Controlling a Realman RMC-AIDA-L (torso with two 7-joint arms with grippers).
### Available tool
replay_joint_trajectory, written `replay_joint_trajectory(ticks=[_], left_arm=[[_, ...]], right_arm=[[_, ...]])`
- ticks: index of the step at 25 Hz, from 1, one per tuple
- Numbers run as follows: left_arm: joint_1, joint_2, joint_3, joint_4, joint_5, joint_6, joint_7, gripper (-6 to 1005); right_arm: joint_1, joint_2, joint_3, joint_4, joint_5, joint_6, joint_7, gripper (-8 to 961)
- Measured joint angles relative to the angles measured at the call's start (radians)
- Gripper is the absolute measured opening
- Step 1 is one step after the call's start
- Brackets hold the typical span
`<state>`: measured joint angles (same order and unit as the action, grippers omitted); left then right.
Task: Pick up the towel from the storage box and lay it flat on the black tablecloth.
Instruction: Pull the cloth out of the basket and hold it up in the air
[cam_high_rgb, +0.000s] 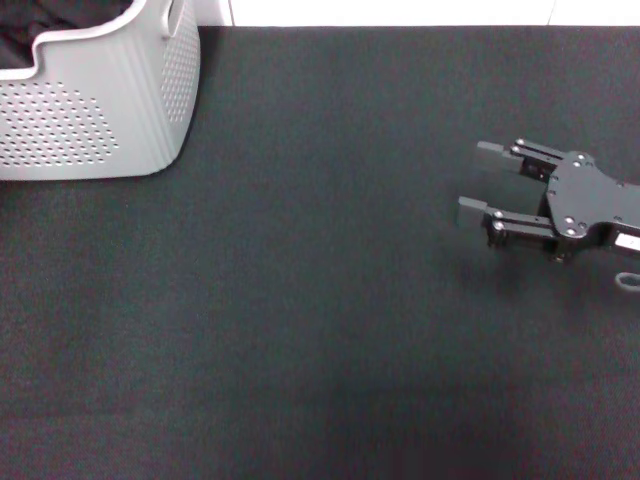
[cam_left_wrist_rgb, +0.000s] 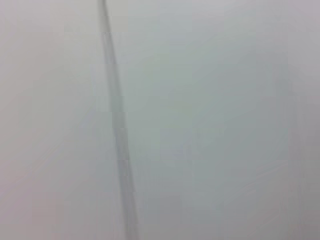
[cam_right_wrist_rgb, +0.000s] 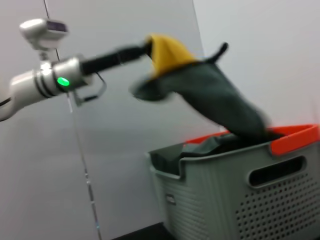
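In the right wrist view the towel (cam_right_wrist_rgb: 210, 95), grey-teal with an orange-yellow fold at its top, hangs stretched above the storage box (cam_right_wrist_rgb: 225, 200). Its lower end still lies inside the box. My left gripper (cam_right_wrist_rgb: 145, 50) is raised above the box and shut on the towel's yellow upper corner. The head view shows the light grey perforated storage box (cam_high_rgb: 100, 100) at the far left of the black tablecloth (cam_high_rgb: 300, 300). My right gripper (cam_high_rgb: 472, 180) rests low over the cloth at the right, open and holding nothing.
An orange piece (cam_right_wrist_rgb: 295, 137) lies over the box's rim and more dark cloth (cam_right_wrist_rgb: 200, 150) fills the box. A white strip (cam_high_rgb: 400, 12) runs along the table's far edge. The left wrist view shows only a pale wall.
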<state>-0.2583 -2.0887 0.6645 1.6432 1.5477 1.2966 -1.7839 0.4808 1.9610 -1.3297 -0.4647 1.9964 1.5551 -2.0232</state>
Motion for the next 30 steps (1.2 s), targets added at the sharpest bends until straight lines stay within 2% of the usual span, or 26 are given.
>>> replay_joint_trajectory(ticks=[4, 7, 9, 10, 11, 13, 17, 20, 25, 30], left_arm=[[0.024, 0.000, -0.002, -0.041, -0.259, 0.127, 0.069, 15], [0.018, 0.005, -0.002, -0.071, -0.343, 0.224, 0.068, 15], [0.018, 0.005, -0.002, -0.071, -0.343, 0.224, 0.068, 16], [0.011, 0.007, -0.001, -0.082, -0.357, 0.264, 0.064, 16], [0.000, 0.006, 0.008, -0.100, -0.338, 0.361, 0.062, 16], [-0.008, 0.005, 0.013, -0.117, -0.319, 0.405, 0.062, 16], [-0.042, 0.021, 0.053, -0.208, -0.262, 0.505, 0.067, 15], [-0.078, 0.032, 0.076, -0.303, -0.224, 0.533, 0.081, 16], [-0.113, 0.032, 0.081, -0.427, -0.217, 0.536, 0.147, 15], [-0.125, 0.013, 0.074, -0.450, -0.227, 0.525, 0.187, 15]], right_arm=[[-0.006, 0.032, 0.029, -0.004, -0.005, -0.028, -0.083, 796], [-0.004, 0.049, 0.027, -0.023, -0.005, -0.058, -0.179, 795], [-0.002, 0.054, 0.008, -0.057, -0.006, -0.066, -0.231, 794], [-0.004, 0.055, -0.009, -0.088, -0.006, -0.066, -0.247, 794], [-0.007, 0.055, -0.023, -0.121, -0.006, -0.066, -0.253, 794], [-0.019, 0.054, -0.052, -0.198, -0.008, -0.066, -0.250, 793], [-0.045, 0.040, -0.058, -0.348, -0.040, -0.055, -0.174, 747], [-0.068, 0.029, -0.048, -0.422, -0.066, -0.040, -0.111, 732], [-0.088, 0.034, -0.045, -0.438, -0.097, -0.034, -0.082, 724], [-0.076, 0.049, -0.059, -0.403, -0.117, -0.046, -0.100, 724]])
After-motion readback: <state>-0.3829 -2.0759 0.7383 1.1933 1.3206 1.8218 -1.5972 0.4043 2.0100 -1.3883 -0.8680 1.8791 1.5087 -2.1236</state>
